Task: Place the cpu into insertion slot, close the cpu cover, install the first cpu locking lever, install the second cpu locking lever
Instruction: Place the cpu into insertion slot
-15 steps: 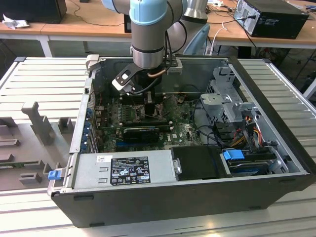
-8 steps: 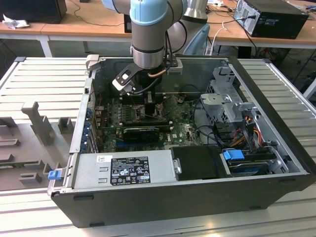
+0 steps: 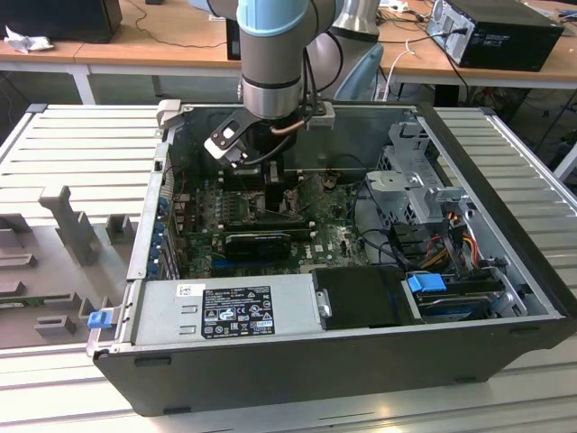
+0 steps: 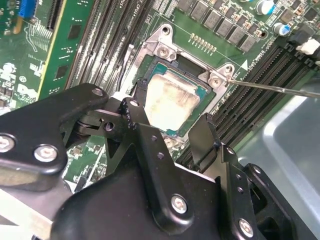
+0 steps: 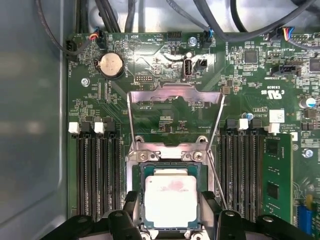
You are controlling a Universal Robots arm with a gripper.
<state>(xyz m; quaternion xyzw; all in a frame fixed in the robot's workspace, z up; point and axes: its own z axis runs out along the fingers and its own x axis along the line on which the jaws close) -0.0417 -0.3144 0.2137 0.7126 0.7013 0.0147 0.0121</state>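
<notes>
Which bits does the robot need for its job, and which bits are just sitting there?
For the job: cpu, insertion slot, cpu cover, locking lever.
Just there: memory slots, coin battery, memory module, power supply.

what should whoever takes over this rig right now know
Gripper: looks open, fingers either side of the cpu, low over the board.
cpu: lying flat in the insertion slot.
cpu cover: raised, not closed.
Done: cpu placed, as far as it shows.
Left: the cover and both locking levers; one lever rod stands free beside the slot.
</notes>
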